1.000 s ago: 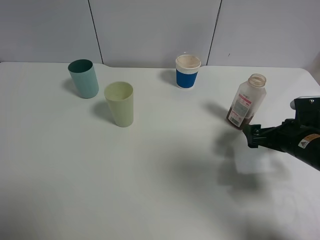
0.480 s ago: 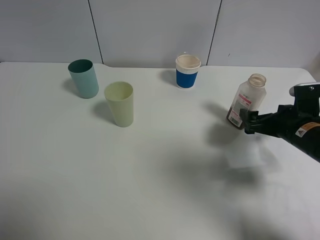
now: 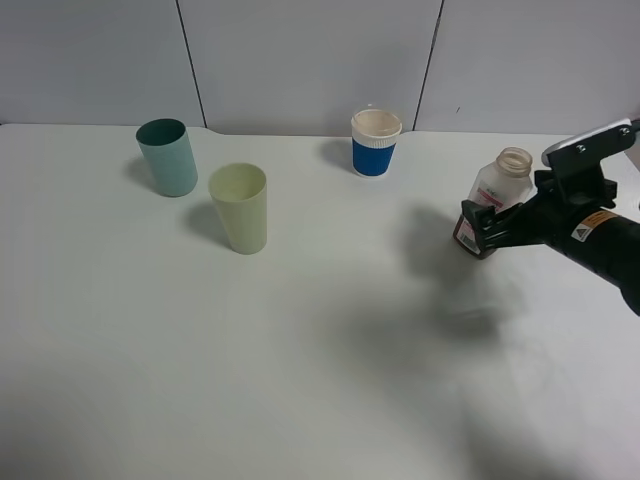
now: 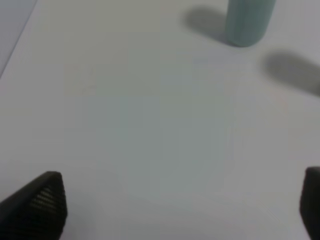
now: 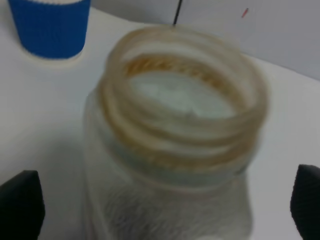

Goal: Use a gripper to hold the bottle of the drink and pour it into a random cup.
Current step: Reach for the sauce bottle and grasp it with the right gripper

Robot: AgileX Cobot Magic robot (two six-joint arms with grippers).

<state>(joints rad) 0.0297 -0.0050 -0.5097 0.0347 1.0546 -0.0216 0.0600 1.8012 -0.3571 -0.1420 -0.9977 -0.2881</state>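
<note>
The bottle of the drink (image 3: 500,185) stands upright at the right of the table, capless, with dark liquid at the bottom. My right gripper (image 3: 482,228) is open, with its black fingers (image 3: 472,222) on either side of the bottle's lower body. In the right wrist view the bottle's mouth (image 5: 182,100) fills the frame between the two fingertips (image 5: 20,205) of the right gripper (image 5: 162,210). Whether the fingers touch the bottle I cannot tell. My left gripper (image 4: 182,205) is open and empty above bare table; it does not show in the exterior view.
A blue-and-white paper cup (image 3: 376,142) stands at the back, left of the bottle, and also shows in the right wrist view (image 5: 50,25). A pale green cup (image 3: 239,207) and a teal cup (image 3: 167,156) stand at the left. The teal cup (image 4: 248,21) shows in the left wrist view.
My right gripper has moved away from the table's front and left, up to the bottle, and its fingers now stand around the bottle's lower part. The bottle and cups have not moved.
</note>
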